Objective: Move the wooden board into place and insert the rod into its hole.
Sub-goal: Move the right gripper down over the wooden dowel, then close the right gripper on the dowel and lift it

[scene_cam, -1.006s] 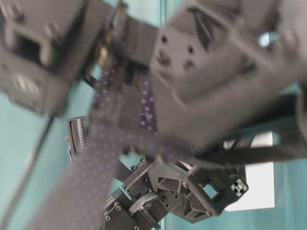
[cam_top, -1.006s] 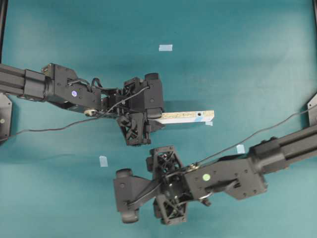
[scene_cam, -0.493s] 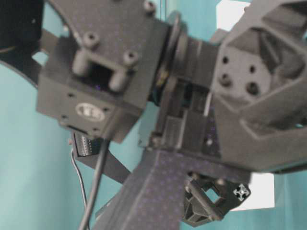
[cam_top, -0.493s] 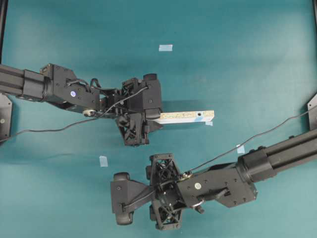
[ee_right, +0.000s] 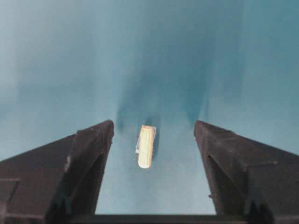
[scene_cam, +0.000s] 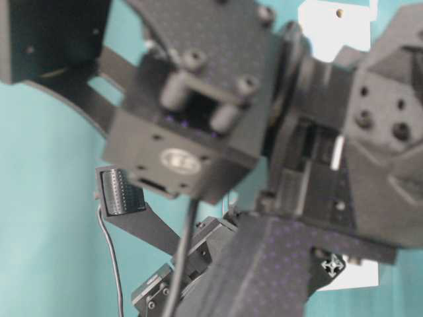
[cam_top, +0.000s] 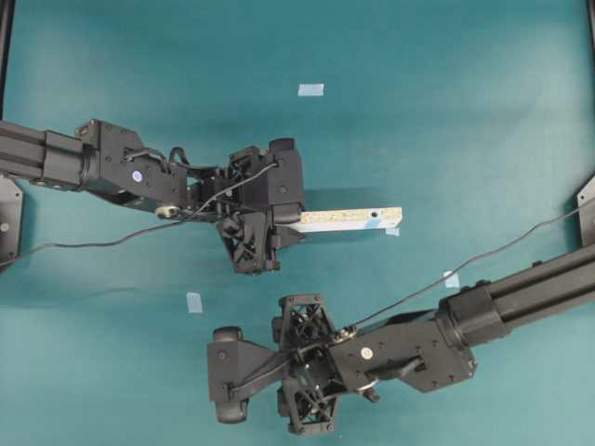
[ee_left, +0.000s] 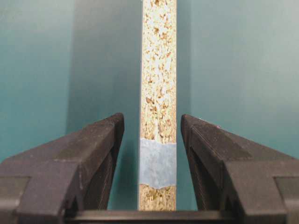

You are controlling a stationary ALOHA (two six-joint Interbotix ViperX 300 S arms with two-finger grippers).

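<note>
My right end effector (ee_right: 152, 140) is spread wide with nothing in its grasp, hanging low over the teal bench (ee_right: 233, 56). The rod (ee_right: 146, 146) lies flat on the bench between the two fingers (ee_right: 81, 158), roughly midway, clear of both, its long axis pointing away from the wrist camera. A small pale scrap sits against the rod's left side; can't tell what it is. In the overhead view the right end effector (cam_top: 304, 372) sits at the lower middle and hides the rod.

My left end effector (ee_left: 152, 140) is farther back. Its fingers (ee_left: 100, 144) straddle the wooden board (ee_left: 159, 93), which stands on edge with the speckled chipboard edge up and a pale blue patch (ee_left: 158, 163) across that edge right between the fingers. There is a visible gap on each side of the board, so the jaws are parted, not clamping it. From overhead, the board (cam_top: 349, 219) sticks out of the left end effector (cam_top: 279, 223) toward the right, with a small dark hole near its far tip.

The board lies well apart from the rod, beyond the right end effector. Small tape squares (cam_top: 310, 90) dot the bench farther out. The table-level view is mostly blocked by blurred arm housing.
</note>
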